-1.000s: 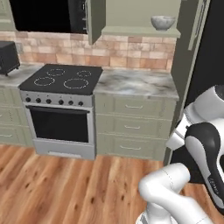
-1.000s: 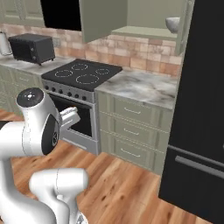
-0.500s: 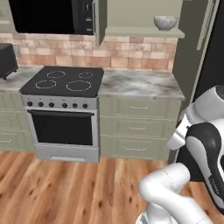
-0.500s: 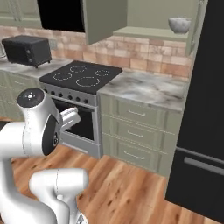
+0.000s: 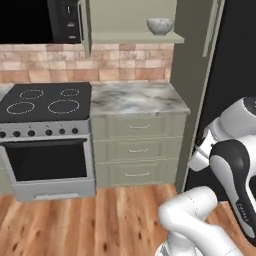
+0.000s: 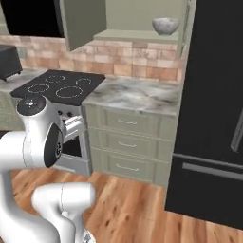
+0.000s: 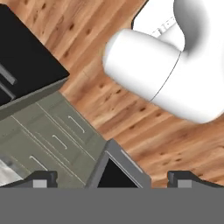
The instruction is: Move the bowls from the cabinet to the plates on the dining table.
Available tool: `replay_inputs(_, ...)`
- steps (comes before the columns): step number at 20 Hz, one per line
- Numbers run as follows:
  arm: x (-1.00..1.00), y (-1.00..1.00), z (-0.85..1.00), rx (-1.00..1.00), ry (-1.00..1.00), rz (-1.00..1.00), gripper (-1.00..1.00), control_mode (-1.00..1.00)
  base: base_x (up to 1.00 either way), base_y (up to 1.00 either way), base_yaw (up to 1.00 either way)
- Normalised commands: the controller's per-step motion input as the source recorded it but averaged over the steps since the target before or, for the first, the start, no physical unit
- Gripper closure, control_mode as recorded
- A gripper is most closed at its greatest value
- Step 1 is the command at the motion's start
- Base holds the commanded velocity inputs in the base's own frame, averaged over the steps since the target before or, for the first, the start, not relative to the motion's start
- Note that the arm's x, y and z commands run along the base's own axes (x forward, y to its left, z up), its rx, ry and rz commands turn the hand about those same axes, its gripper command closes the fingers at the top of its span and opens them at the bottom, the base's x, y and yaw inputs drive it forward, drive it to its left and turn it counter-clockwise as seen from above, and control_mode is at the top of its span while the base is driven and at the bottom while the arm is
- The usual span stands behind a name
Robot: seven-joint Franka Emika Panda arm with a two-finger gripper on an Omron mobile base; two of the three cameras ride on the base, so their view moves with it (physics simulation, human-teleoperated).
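One bowl in sight: I saw the mottled grey bowl standing upright near the front edge of the cabinet shelf, with bare shelf beside it.
Cabinet: its sage-green door hung open at the shelf's stove side.
Below the bowl: a marble worktop sat over a stack of three green drawers with short handles.
Beside it: a black stove with its oven front adjoined the worktop; a brick backsplash ran behind both.
Other side: a tall black fridge stood just beside the cabinet and worktop, hemming that edge.
Floor: I had open wooden boards between the base and the drawers.
Gripper: its fingertips stood well apart, holding nothing, aimed down at the floor and oven corner.
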Motion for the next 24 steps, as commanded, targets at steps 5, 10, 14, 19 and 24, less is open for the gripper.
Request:
replay_inputs(5, 0.00, 0.00, 0.00, 0.00, 0.00, 0.00, -1.00, 1.00, 0.12, 0.00, -0.48)
replay_inputs(10, 0.00, 0.00, 0.00, 0.00, 0.00, 0.00, -1.00, 1.00, 0.37, 0.19, -0.32)
replay_inputs(14, 0.00, 0.00, 0.00, 0.00, 0.00, 0.00, -1.00, 1.00, 0.52, 0.35, -0.20)
replay_inputs(19, 0.00, 0.00, 0.00, 0.00, 0.00, 0.00, -1.00, 1.00, 0.50, 0.62, -0.14)
replay_inputs(24, 0.00, 0.00, 0.00, 0.00, 0.00, 0.00, -1.00, 1.00, 0.15, 0.86, -0.09)
